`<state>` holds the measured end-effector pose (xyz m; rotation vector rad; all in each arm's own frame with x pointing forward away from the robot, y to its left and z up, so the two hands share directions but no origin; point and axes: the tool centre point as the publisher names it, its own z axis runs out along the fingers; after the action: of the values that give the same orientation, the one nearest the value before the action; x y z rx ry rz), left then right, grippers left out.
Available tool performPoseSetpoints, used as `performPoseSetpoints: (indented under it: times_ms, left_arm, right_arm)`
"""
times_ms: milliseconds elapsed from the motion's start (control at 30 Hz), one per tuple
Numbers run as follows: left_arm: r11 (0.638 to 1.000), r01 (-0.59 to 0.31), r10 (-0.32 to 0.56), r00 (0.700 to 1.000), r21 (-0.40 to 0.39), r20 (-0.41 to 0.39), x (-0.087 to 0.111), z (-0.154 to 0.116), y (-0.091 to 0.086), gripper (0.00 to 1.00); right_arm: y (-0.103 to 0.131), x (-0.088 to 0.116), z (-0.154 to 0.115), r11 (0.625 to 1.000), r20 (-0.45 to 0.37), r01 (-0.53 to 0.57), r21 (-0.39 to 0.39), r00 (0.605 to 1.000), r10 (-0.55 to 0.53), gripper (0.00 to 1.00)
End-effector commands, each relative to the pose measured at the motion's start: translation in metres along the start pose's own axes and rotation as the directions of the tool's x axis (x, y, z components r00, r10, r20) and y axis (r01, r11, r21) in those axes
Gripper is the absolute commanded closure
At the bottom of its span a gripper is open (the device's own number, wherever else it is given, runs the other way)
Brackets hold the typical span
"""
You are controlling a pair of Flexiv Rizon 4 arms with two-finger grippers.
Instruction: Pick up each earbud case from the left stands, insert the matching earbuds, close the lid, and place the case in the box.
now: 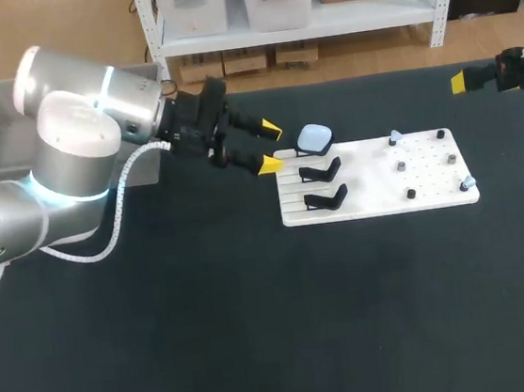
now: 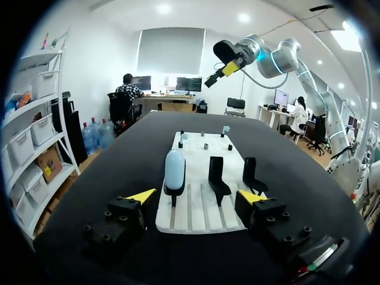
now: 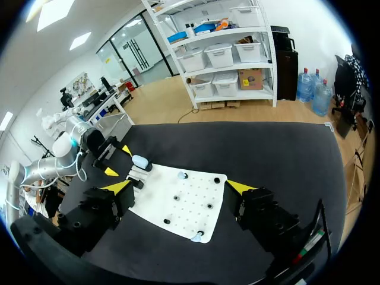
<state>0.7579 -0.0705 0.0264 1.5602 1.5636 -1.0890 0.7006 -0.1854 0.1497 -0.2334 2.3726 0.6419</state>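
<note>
Head view, one earbud case (image 1: 314, 137), three stands (image 1: 321, 169)

We see a table (image 1: 258, 329) with a matte black top that fills most of the head view. On it, right of the middle and toward the far side, a flat white board (image 1: 375, 192) lies with its long side running across the table, slightly askew to the table's edge. The board's left end carries several parallel grooves (image 2: 199, 208) that run lengthwise and stop short of its middle. Its right half is dotted with rows of tiny holes (image 1: 425, 152). Six small pegs (image 1: 401, 167) stand upright in that half, well apart from one another, two nearer the far edge, two midway and two nearer us.
</note>
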Motion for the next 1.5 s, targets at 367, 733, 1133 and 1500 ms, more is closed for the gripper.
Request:
performPoseSetpoints:
  times_ms: [367,733,1133,1500]
  left_arm:
    - [1.000,0.004,-0.003,1.000,0.011,-0.016,-0.006,0.007,0.015,0.19]
    - [1.000,0.010,-0.010,0.999,0.002,-0.034,-0.011,0.010,0.016,0.36]
    - [1.000,0.012,-0.012,0.999,-0.003,-0.038,-0.013,0.019,0.018,0.51]
    - [1.000,0.011,-0.011,0.999,0.003,-0.047,-0.011,0.024,0.024,0.45]
  right_arm:
    - [0.000,0.000,0.000,1.000,0.000,0.000,0.000,1.000,0.000,0.00]
    - [0.000,0.000,0.000,1.000,0.000,0.000,0.000,1.000,0.000,0.00]
    - [0.000,0.000,0.000,1.000,0.000,0.000,0.000,1.000,0.000,0.00]
    - [0.000,0.000,0.000,1.000,0.000,0.000,0.000,1.000,0.000,0.00]
